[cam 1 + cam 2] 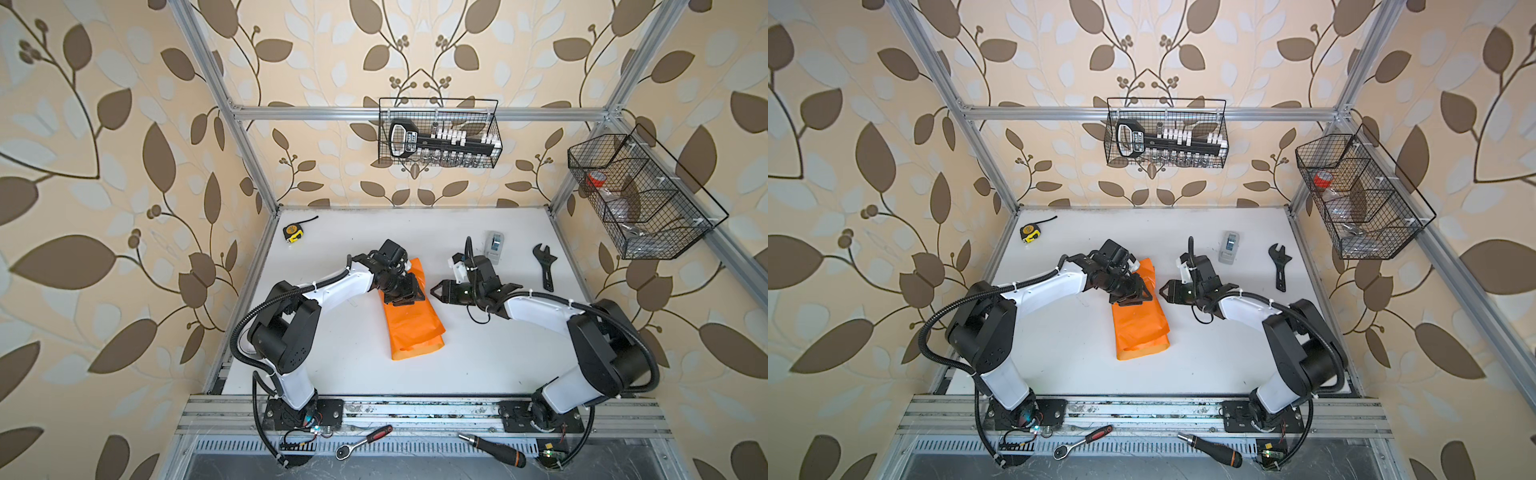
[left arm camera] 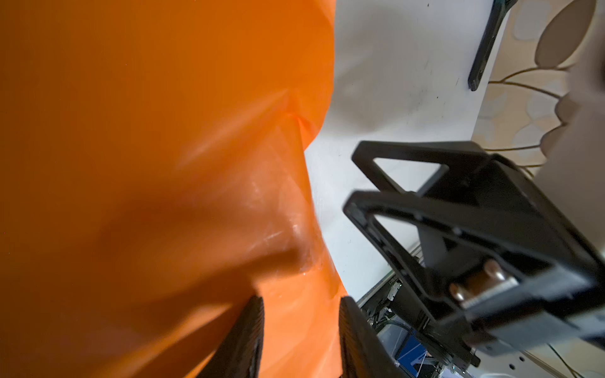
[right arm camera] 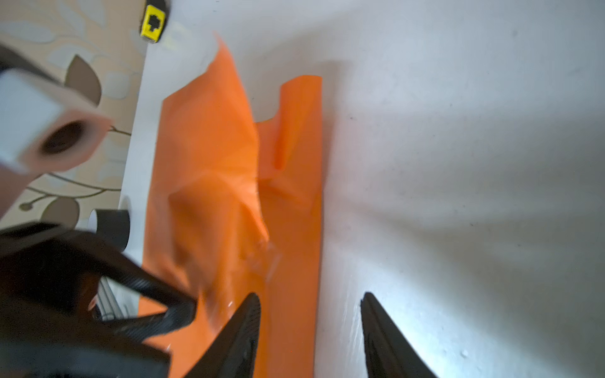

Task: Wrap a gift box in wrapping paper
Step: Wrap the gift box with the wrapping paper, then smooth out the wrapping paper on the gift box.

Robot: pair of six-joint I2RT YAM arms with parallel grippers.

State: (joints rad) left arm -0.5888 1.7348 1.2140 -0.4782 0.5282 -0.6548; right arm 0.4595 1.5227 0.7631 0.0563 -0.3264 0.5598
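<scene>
- Paper bundle first: the wrapping paper (image 1: 415, 328) lies folded over into a long strip near the middle of the table (image 1: 478, 365). In both top views its long axis runs from 12 to 6 o'clock.
- The gift box shows in no view. A raised lump under the sheet (image 3: 212, 209) in the right wrist view is probably the box, sitting in the 12 o'clock half of the strip.
- The left gripper (image 1: 405, 299) reaches in from 9 o'clock and sits on top of that far half, in contact with the paper.
- In the left wrist view its fingers (image 2: 252, 314) stand partly apart with orange sheet between them. Whether they clamp the lump or only press it down, I cannot tell.
- The right gripper (image 1: 434, 290) hangs just beside the strip's 3 o'clock edge, clear of it and pointing toward 9 o'clock. Its fingers (image 3: 248, 320) are spread and empty, with the paper's edge and bare table showing between them.
- The relation that matters is that the bundle lies at 9 o'clock from the free right fingers, across its short axis.
- The left arm is already on the paper, so the right arm is probably the one to take the next fold along the 3 o'clock edge.
</scene>
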